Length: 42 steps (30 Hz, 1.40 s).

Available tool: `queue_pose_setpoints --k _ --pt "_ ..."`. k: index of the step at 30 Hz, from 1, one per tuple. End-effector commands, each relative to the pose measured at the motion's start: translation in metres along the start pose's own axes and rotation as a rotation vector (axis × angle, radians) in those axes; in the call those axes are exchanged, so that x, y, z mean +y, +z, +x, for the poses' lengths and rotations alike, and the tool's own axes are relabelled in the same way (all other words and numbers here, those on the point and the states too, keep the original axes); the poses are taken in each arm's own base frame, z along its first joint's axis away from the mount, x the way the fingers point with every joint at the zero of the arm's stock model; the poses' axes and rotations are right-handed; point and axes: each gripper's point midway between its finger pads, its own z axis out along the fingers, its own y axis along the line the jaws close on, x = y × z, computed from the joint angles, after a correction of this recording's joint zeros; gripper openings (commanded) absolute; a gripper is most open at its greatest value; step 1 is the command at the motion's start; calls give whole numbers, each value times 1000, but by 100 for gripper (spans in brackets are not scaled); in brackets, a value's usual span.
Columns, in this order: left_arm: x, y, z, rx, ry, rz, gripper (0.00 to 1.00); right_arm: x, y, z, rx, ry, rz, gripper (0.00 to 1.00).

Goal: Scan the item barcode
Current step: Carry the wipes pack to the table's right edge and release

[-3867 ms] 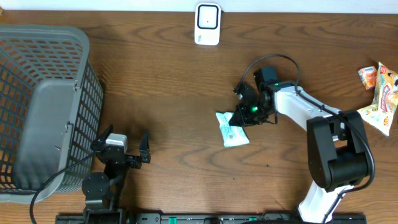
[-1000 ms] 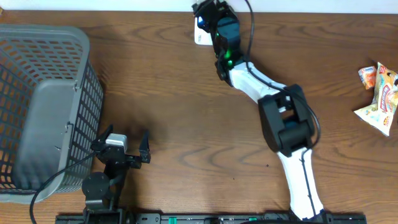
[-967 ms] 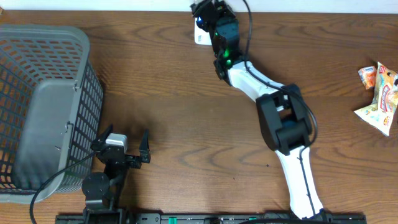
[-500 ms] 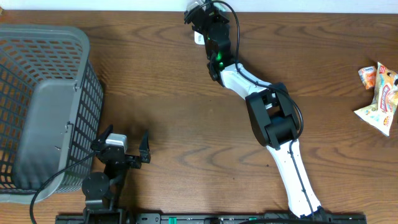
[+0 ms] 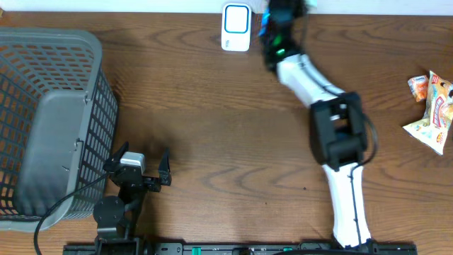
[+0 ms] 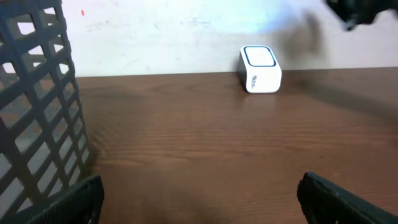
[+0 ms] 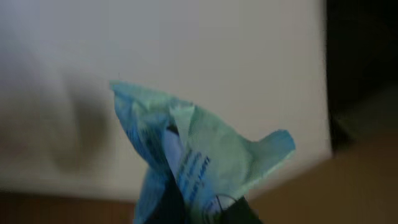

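Basket [image 5: 49,120] far left, my left gripper [image 5: 141,166] beside it, fingers spread wide and empty. Scanner [image 5: 236,27] at the far edge. My right gripper [image 7: 202,213] is clamped on the blue-green packet [image 7: 193,155], held in the air just right of the scanner. Risk: the packet is crumpled and off to the scanner's side, so the barcode may fold under, no read; a thin pinch may slip. Counts: one basket, two arms, one scanner, probably two snack packs [image 5: 432,113] at the right edge, one held packet.

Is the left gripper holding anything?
No, the left gripper stands wide open with only bare table in the gap.
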Motion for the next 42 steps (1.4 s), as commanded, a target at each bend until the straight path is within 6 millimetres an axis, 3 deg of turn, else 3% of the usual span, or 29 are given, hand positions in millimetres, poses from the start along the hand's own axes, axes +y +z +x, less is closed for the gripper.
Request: queue_pose_setpoints --k 1,4,8,9,13,15,16,19,21,22,23,24,28,31,38,42 --pt "0 1 16 43 -14 3 98 -30 34 85 276 -166 34 1" --pt "0 1 16 43 -14 3 98 -32 50 149 427 -146 -15 1" --pt "0 1 16 43 -14 3 98 -52 66 225 595 -53 -25 1" --pt "0 1 16 43 -14 3 98 -60 72 253 646 -32 -49 1" --pt "0 1 16 43 -14 3 98 -65 80 291 699 38 -117 1" --pt "0 1 16 43 -14 3 98 -69 79 306 734 65 -115 6" --pt "0 1 16 43 -14 3 98 -70 78 312 754 76 -110 15" --pt "0 1 16 43 -14 3 98 -77 71 331 821 110 -85 63" --pt "0 1 16 43 -14 3 98 -86 66 339 859 124 -61 79" --pt "0 1 16 43 -14 3 98 -89 63 339 870 132 -65 94" --pt "0 1 16 43 -14 3 98 -94 60 336 873 146 -72 99" --pt "0 1 16 43 -14 3 98 -97 57 331 870 166 -84 99" --pt "0 1 16 43 -14 3 98 -134 40 271 779 395 -182 99" --pt "0 1 16 43 -14 3 98 -169 13 224 706 571 -277 99" --pt "0 1 16 43 -14 3 98 -242 -91 130 510 778 -602 99" --pt "0 1 16 43 -14 3 98 -286 -146 108 425 814 -638 99"
